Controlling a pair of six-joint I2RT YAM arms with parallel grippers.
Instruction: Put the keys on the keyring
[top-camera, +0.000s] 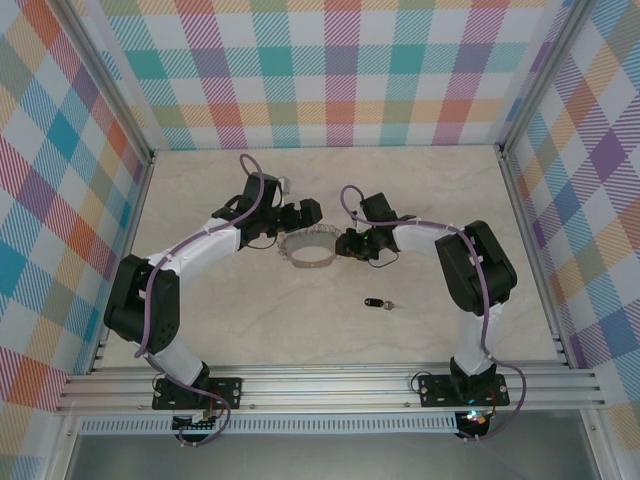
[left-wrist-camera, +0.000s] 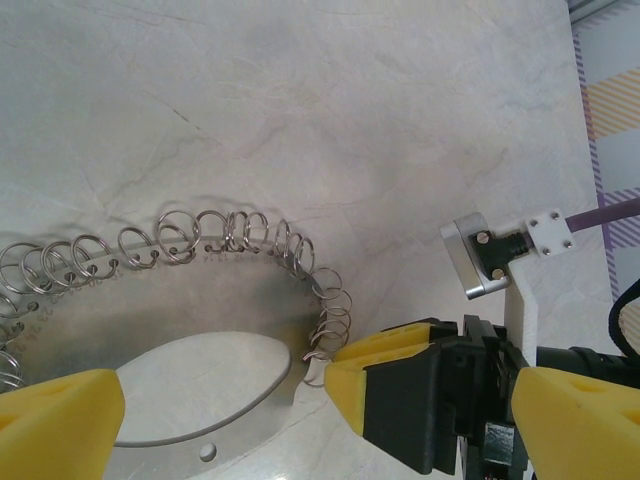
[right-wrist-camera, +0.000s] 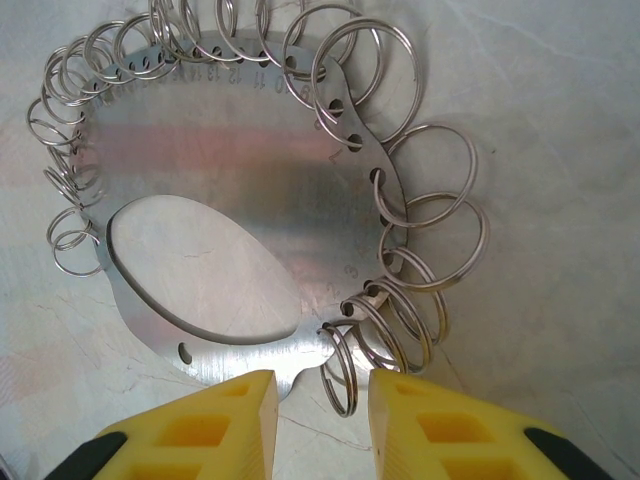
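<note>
The keyring (top-camera: 309, 262) is a flat metal plate (right-wrist-camera: 250, 160) with an oval cut-out and many wire loops (left-wrist-camera: 230, 235) round its rim. It lies on the table between the two arms. My left gripper (top-camera: 297, 222) is at its far left edge, and its yellow fingers (left-wrist-camera: 55, 420) stand wide open with nothing in them. My right gripper (right-wrist-camera: 322, 385) is at the ring's right side. Its jaws are partly closed, and one loop (right-wrist-camera: 345, 368) stands between the pads (right-wrist-camera: 245, 400) without touching them. The key (top-camera: 377, 303), black-headed, lies alone on the table nearer the arm bases.
The marble-look table (top-camera: 250, 320) is boxed in by checked walls (top-camera: 340, 70) behind and at both sides. A metal rail (top-camera: 330, 385) runs along the near edge. One of the right gripper's fingers (left-wrist-camera: 385, 375) sits lower than my left fingers.
</note>
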